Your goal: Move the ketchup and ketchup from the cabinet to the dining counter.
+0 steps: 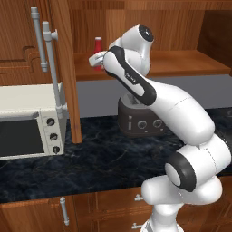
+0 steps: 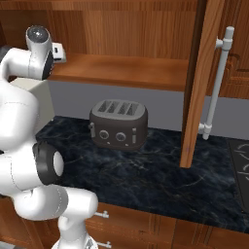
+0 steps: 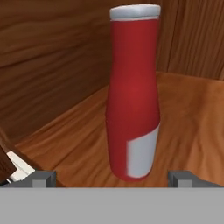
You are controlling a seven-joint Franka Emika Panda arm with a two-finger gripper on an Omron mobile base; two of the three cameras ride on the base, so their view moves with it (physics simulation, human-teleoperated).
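While the arm reaches up into the open cabinet (image 1: 136, 63), we note in the left base view a red ketchup bottle (image 1: 98, 50) standing upright on the smooth wooden shelf, toward its left end, with the white hand just in front of it. Below, on the dark veined counter (image 1: 99, 158), sit a boxy white microwave (image 1: 29, 120) on the left and a rounded dark toaster (image 1: 138, 120) behind the arm. The cabinet door (image 1: 68, 68) stands swung out, its silver bar handle (image 1: 53, 68) facing us; we judge it is left open to give the arm access.

From the right base view, we see the same shelf running right, bare wood with a soft sheen, the four-slot toaster (image 2: 118, 124) under it, and the far door (image 2: 199, 82) open edge-on with its bar handle (image 2: 216, 82).

From the hand view, the bottle (image 3: 133, 92) sits centred and close: a glossy waisted red body, flat pale cap, a pale label patch low on its side. The gripper (image 3: 113, 178) has its two grey tips spread wide, one each side of the bottle's base, nothing held. We judge this as lining up for a grasp low on the body.
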